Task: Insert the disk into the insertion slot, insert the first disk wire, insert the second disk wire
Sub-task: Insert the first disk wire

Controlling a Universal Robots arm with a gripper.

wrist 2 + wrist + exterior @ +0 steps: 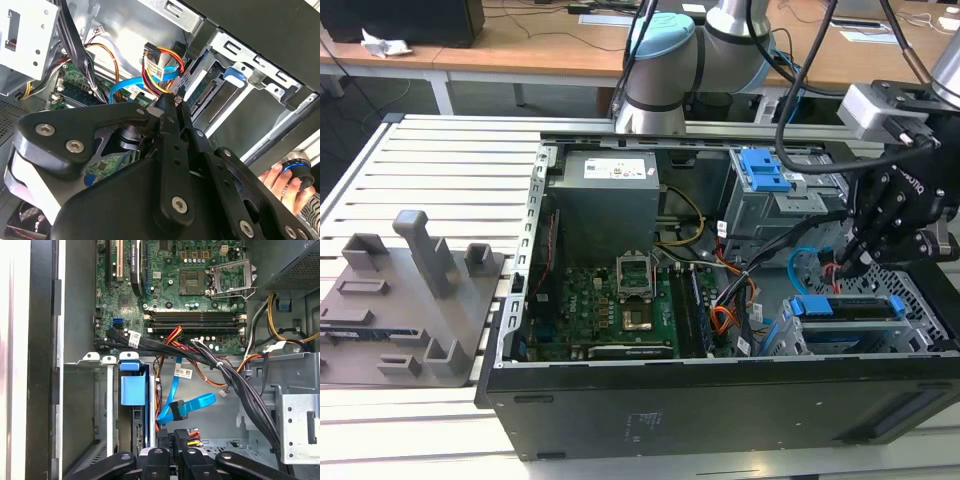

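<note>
Fingers (170, 116) pinch the first disk wire (192, 434) beside the disk (133, 390)

Orange-red-black first disk wire (152, 82); light-blue second disk wire (197, 402); black hand (170, 102).

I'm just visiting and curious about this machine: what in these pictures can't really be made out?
Exterior view: the small plug of the orange, red and black wire bundle is hidden behind the black gripper.
First wrist view: the silver hard drive in its blue plastic carrier shows edge-on; the jaws cover the end nearest them.
Second wrist view: a hand is cut off by the gripper's body and the picture edge.
</note>
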